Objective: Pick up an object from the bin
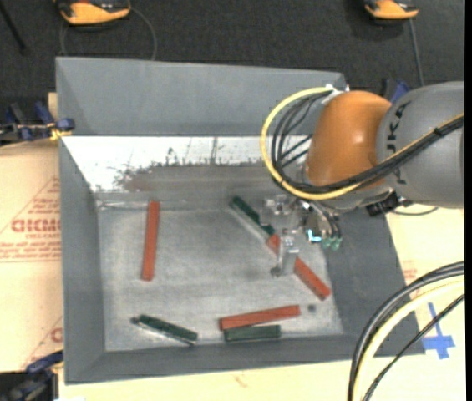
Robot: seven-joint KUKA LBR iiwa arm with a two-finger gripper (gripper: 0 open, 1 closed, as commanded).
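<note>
- The thing nearest the gripper [283,264] is a red stick [313,280], lying at about 3 o'clock on the floor of the bin [219,161], slanted from 10 o'clock down to 4 o'clock
- To my eye it is a light, stiff little bar, likely plastic or wood; it should not bend or break under a pinch, but its smooth sides could slip
- Being long and narrow, it is best taken across its short width near the middle, so it hangs level; a hold at one end would likely let it swing or tip out
- It lies flat on the metal floor, so the grip has to come right down to the floor to get either side of it
- The gripper points down at the stick's upper end, touching it or just above; I cannot tell which
- Whether the gripper is spread or pressed together I cannot tell, and I see nothing plainly held in it
- A green stick [247,210] lies just beside, at 10 o'clock of the gripper
- Other sticks lie well apart: one red [149,241] at 9 o'clock, a red and green pair [258,317] at 6 o'clock
</note>
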